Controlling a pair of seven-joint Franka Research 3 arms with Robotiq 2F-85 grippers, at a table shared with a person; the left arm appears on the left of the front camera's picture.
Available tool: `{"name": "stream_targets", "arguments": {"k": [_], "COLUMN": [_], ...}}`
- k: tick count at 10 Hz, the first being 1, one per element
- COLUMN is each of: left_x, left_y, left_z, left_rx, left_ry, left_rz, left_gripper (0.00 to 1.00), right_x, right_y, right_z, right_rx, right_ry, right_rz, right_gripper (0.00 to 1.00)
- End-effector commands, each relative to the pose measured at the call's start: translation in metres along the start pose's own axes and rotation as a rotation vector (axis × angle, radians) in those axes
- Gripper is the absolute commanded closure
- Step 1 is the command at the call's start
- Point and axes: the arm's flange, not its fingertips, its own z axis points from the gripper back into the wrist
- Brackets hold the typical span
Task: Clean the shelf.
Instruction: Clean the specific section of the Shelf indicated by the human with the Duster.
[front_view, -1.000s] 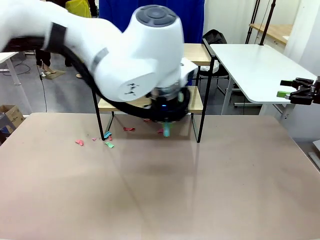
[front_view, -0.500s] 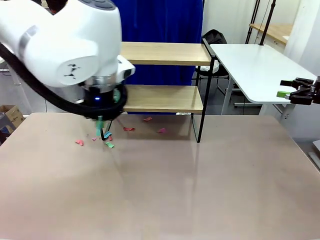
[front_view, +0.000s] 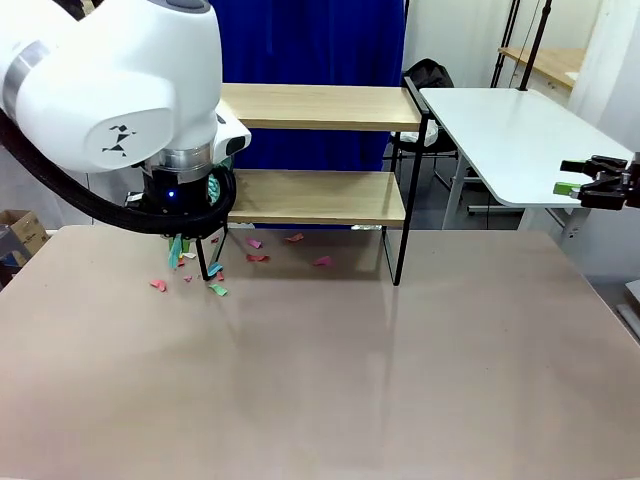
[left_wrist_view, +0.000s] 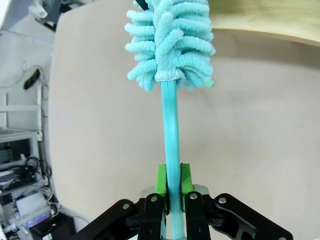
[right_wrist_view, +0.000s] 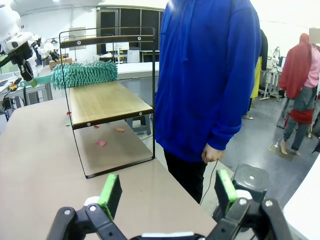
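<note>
While a teal duster (left_wrist_view: 170, 45) is held tight by the left gripper (left_wrist_view: 169, 187), the shelf (front_view: 320, 197) is seen at the far edge of the brown table (front_view: 400, 380), near the middle of that edge. The green pads (left_wrist_view: 161, 179) are pressed on both sides of the thin stick of the duster. The stick is held low down, and the fluffy head is pointed away from the gripper. In the front view the left gripper (front_view: 185, 243) is seen just by the left front leg of the shelf, close over the table top. From the right wrist view the fluffy head (right_wrist_view: 82, 74) is seen at the left end of the shelf (right_wrist_view: 107, 102), just above the lower board. Whether the board is touched by it cannot be told.

Small bits of paper (front_view: 257, 257) are spread on the table under the lower board. More bits, pink and green (front_view: 218, 290), are found near the left front leg.

The right gripper (front_view: 565, 177) is held off past the right edge of the table, near a white table (front_view: 510, 130). Its fingers are kept wide apart and nothing is held between them (right_wrist_view: 168, 190).

A person in a blue top (right_wrist_view: 210, 75) is seen standing behind the shelf, past the far edge.
</note>
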Motion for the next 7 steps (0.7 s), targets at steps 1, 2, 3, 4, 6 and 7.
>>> {"name": "stream_targets", "arguments": {"k": [1,2,3,4,6,7], "left_x": [-0.002,-0.005,-0.011,-0.015,-0.024,-0.027], "left_y": [0.0,0.003,0.007,0.011,0.021,0.027], "left_z": [0.006,0.02,0.036,0.051,0.073,0.08], "left_rx": [-0.004,-0.069,-0.123,-0.169,-0.258,-0.312], "left_ry": [-0.012,-0.066,-0.107,-0.143,-0.174,-0.183], "left_rz": [-0.002,0.015,-0.017,-0.057,-0.164,-0.249], "left_gripper": [0.87,0.87,0.87,0.87,0.87,0.87], "right_x": [0.003,0.003,0.003,0.003,0.003,0.003], "right_y": [0.002,0.002,0.002,0.002,0.002,0.002], "right_z": [-0.001,-0.001,-0.001,-0.001,-0.001,-0.001], "right_rx": [0.0,0.0,0.0,0.0,0.0,0.0], "right_ry": [-0.004,-0.004,-0.004,-0.004,-0.004,-0.004], "right_rz": [0.004,0.004,0.004,0.004,0.004,0.004], "right_gripper": [0.0,0.0,0.0,0.0,0.0,0.0]}}
